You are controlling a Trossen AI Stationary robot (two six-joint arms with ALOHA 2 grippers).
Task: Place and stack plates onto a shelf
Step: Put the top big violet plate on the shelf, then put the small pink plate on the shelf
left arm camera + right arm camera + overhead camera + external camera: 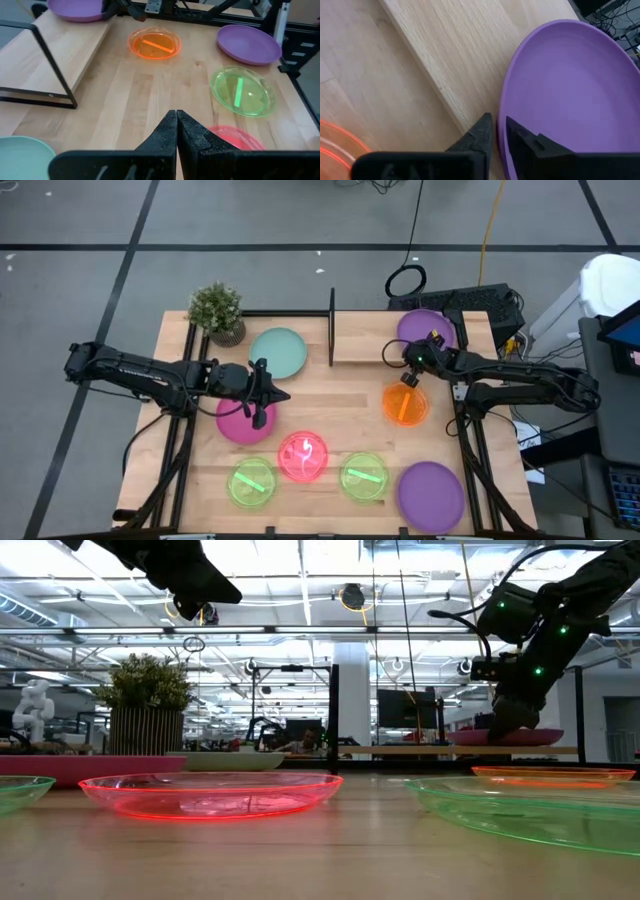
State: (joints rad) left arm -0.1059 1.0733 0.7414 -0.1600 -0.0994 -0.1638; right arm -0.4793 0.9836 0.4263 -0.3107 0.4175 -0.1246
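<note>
One purple plate (pixel 570 90) lies on the light-wood shelf (pixel 370 340), whose black upright panel (pixel 332 328) stands at its left end. My right gripper (pixel 500 131) is at the plate's near rim, slightly open, one finger on each side of the rim. My left gripper (pixel 176 130) hangs shut over the magenta plate (pixel 238 425), holding nothing. On the tabletop lie a teal plate (pixel 277 352), an orange plate (pixel 405 404), a pink plate (pixel 303 457), two green plates (pixel 251 482) (pixel 364 477) and a second purple plate (pixel 430 493). My right gripper stands astride the purple plate's near rim (pixel 501 112), one finger inside the dish and one outside, coming slanting down from the near side. A small gap shows between the fingers. Whether either finger touches the rim I cannot tell. The plate rests flat on the shelf.
A potted plant (pixel 217 312) stands at the table's far left corner. Cables and a black box (pixel 480 300) lie beyond the far right edge. Bare shelf board (pixel 360 345) lies between the black panel and the purple plate.
</note>
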